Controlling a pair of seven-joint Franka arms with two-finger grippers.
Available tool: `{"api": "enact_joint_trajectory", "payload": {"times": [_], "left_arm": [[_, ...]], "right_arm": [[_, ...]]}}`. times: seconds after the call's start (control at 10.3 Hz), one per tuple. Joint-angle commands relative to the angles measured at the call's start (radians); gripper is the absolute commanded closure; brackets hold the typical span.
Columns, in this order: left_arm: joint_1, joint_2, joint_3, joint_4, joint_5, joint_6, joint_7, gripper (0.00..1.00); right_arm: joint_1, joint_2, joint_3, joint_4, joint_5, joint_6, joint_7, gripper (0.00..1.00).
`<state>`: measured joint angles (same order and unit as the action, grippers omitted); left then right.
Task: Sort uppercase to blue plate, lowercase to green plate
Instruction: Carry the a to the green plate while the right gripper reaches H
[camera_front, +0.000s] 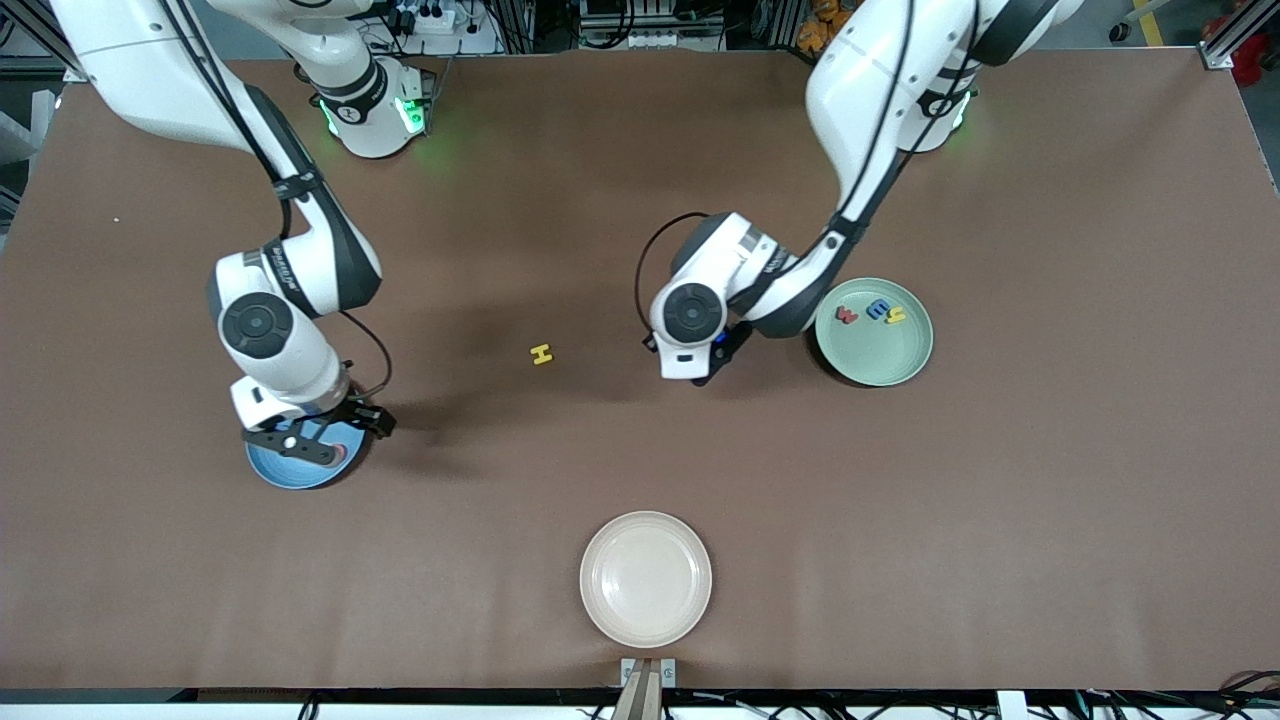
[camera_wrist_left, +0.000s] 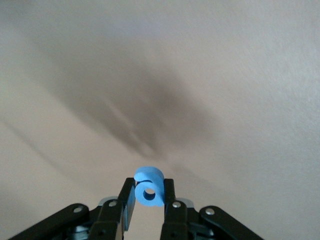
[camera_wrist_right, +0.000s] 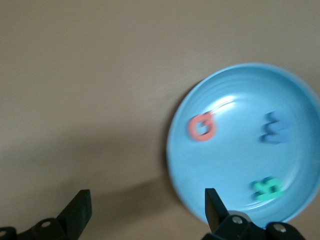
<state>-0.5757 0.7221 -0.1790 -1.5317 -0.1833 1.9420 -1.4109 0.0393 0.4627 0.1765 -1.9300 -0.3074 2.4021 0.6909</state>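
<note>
You had the blue e (camera_wrist_left: 149, 190) pinched upright between the fingers (camera_wrist_left: 127, 202) of the left pincer (camera_wrist_left: 148, 204), which hung above bare tabletop (camera_front: 1050, 520), beside the green plate (camera_front: 874, 352) on the side toward the right arm's end. In the front view that pincer was hidden under its own wrist, so only the left wrist view showed the grip.

In the green plate lay three letters in a row: a small red w (camera_front: 847, 315), a blue E-like letter (camera_front: 876, 310) and a yellow h (camera_front: 896, 316), all close to the rim farthest from the front camera.

The yellow H (camera_front: 541, 354) lay flat on the tabletop by itself, about midway between the two arms and well apart from every plate.

Toward the right arm's end sat the blue plate (camera_wrist_right: 240, 150), holding a red Q (camera_wrist_right: 202, 126), a blue W (camera_wrist_right: 275, 129) and a teal R (camera_wrist_right: 266, 188), each apart from the others. Your right pincer (camera_wrist_right: 145, 210) hung over that plate's edge with its jaws spread wide and nothing between them.

The cream-white plate (camera_front: 645, 578) sat nearest the front camera, with no letter in it.
</note>
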Motion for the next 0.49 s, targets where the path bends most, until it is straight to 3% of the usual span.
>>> {"api": "enact_joint_trajectory", "payload": {"times": [0.0,0.1,0.39], "left_arm": [[0.086,-0.128,-0.008,-0.14,-0.015,-0.061,0.142,1.0],[0.132,-0.171,-0.008,-0.192,-0.001,-0.063,0.205,1.0],[0.273,-0.245,-0.042,-0.319,0.074,-0.064,0.37,1.0]], "right_arm": [[0.107,0.046,0.003,0.057,0.112,0.011,-0.002,0.0],[0.161,0.059,0.003,0.066,0.163,0.044,-0.002,0.0],[0.343,0.099,-0.011,0.052,0.159,0.176,-0.002,0.0]]}}
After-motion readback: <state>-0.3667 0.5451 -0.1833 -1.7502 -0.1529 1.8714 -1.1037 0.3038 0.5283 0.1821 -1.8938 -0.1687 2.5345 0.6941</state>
